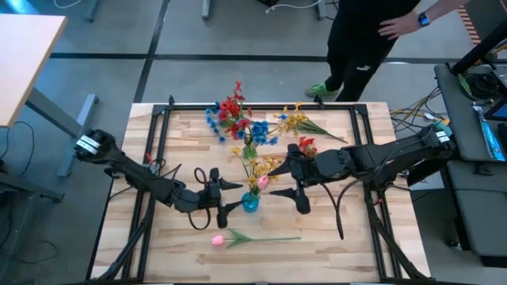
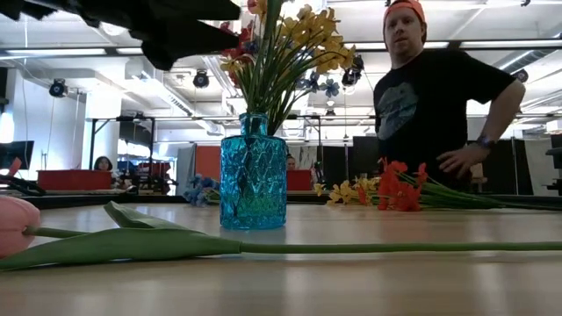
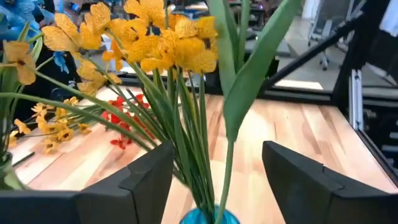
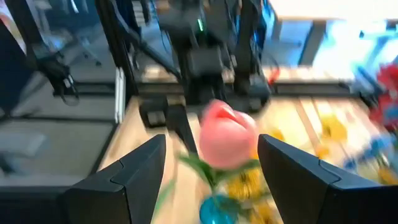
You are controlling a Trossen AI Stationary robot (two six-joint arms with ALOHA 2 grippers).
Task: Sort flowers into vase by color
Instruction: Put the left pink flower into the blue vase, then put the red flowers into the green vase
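A blue glass vase [image 1: 250, 203] [image 2: 254, 180] stands mid-table. It holds yellow sprays [image 3: 155, 37] and a pink tulip bud [image 4: 227, 140] [image 1: 263, 182]. My left gripper [image 1: 238, 196] [image 3: 217, 168] is open, level at the vase's left, with its fingers on either side of the green stems [image 3: 193, 149] above the vase's mouth. My right gripper [image 1: 275, 182] [image 4: 211, 155] is open at the vase's right, and the tulip bud shows between its fingers. A second pink tulip [image 1: 218, 238] [image 2: 13, 224] lies flat near the table's near edge.
Red and blue sprays [image 1: 238, 119] stand in a green glass vase on the far part of the table, with a yellow spray [image 1: 295, 120] and a red one [image 1: 306, 146] [image 2: 399, 189] to their right. A person [image 1: 364, 39] [image 2: 439, 96] stands beyond the far edge. Black frame rails [image 1: 158, 142] border the tabletop.
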